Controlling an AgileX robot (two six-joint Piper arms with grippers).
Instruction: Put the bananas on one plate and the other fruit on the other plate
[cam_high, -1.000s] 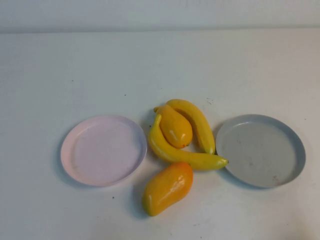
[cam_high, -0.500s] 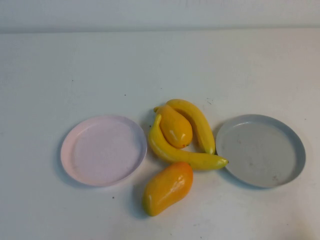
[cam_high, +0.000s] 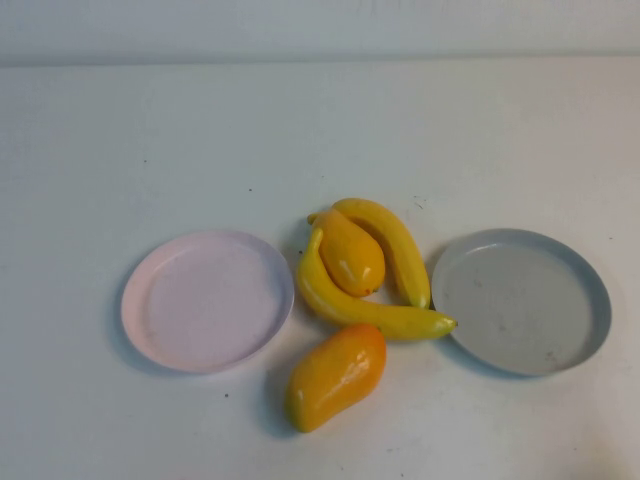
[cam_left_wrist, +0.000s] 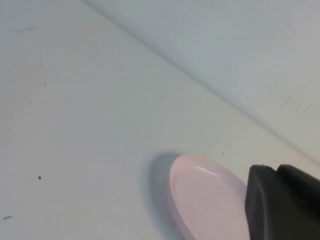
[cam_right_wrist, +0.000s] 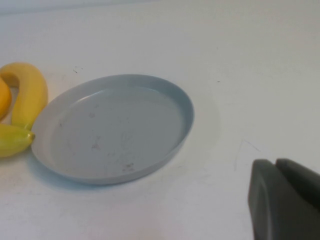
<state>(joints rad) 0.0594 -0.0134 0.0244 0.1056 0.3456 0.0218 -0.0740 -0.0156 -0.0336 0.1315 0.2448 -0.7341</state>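
Two bananas lie in the middle of the table: one curves along the far side, the other along the near side. One mango-like fruit rests between them, touching both. The second lies alone, nearer. The pink plate sits empty on the left and the grey plate sits empty on the right, touching a banana tip. Neither arm shows in the high view. My left gripper is shut and empty beside the pink plate. My right gripper is shut and empty near the grey plate.
The white table meets a pale wall along its far edge. In the right wrist view a banana and the other banana's tip lie against the grey plate's left rim.
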